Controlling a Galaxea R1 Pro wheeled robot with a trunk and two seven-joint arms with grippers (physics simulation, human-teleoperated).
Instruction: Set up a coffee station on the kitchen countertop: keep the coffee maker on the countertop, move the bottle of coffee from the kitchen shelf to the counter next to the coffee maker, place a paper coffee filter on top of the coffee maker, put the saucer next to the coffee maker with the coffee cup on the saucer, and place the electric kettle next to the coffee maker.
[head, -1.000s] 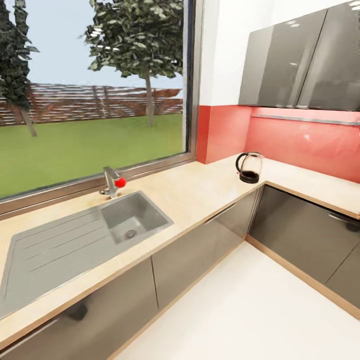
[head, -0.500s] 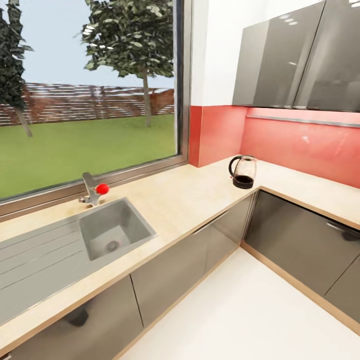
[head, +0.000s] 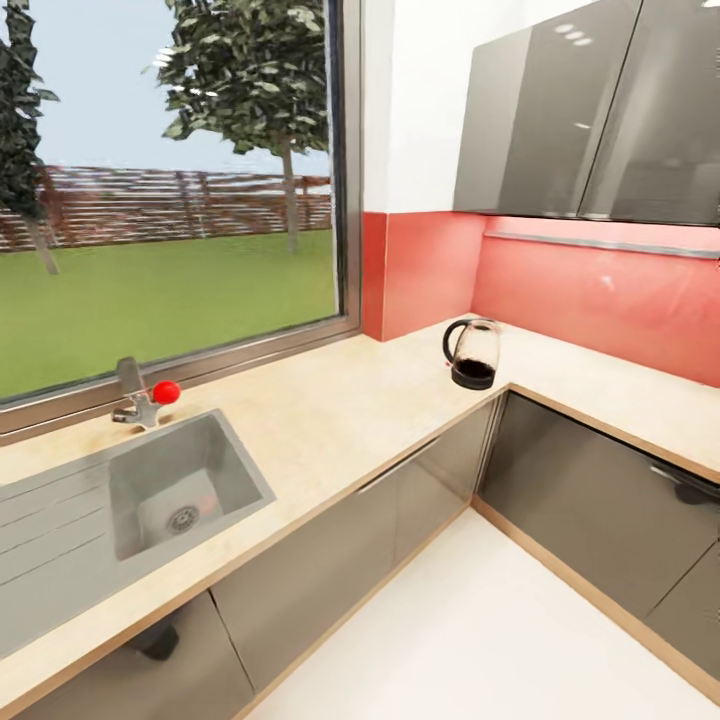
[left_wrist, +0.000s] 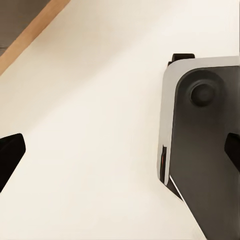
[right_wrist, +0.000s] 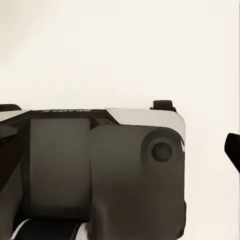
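Right now, your view by label:

Table: the kitchen countertop (head: 350, 400) runs under the window (head: 170, 180) and turns a corner toward your right, below the red backsplash (head: 590, 290).

Electric kettle: the electric kettle (head: 472, 353) stands upright on the table at that corner, just in front of the red wall, its loop handle facing the window side. Dark liquid sits low in its glass body.

Sink: the grey sink (head: 180, 490) is set into the table at your left, well apart from the kettle, with a drainboard (head: 45, 560) beside it.

Tap: the tap (head: 135, 395) with a red knob (head: 166, 392) stands behind the sink, against the window sill.

Cabinets: grey fronts (head: 340, 560) run below the table; glossy grey wall cabinets (head: 590, 110) hang above the backsplash.

Floor: the pale floor (head: 480, 620) lies in front of the cabinets.

Left hand: your left hand (left_wrist: 120, 152) hangs over pale floor, its two dark fingertips (left_wrist: 9, 155) at opposite edges of the wrist picture, spread wide with nothing between them. A part of the robot's base (left_wrist: 205, 145) lies beneath.

Right hand: your right hand (right_wrist: 120, 150) shows one dark fingertip (right_wrist: 233, 147) at the picture's edge and a dark shape at the other edge; its fingertips are apart. The robot's base (right_wrist: 100, 170) lies beneath it.
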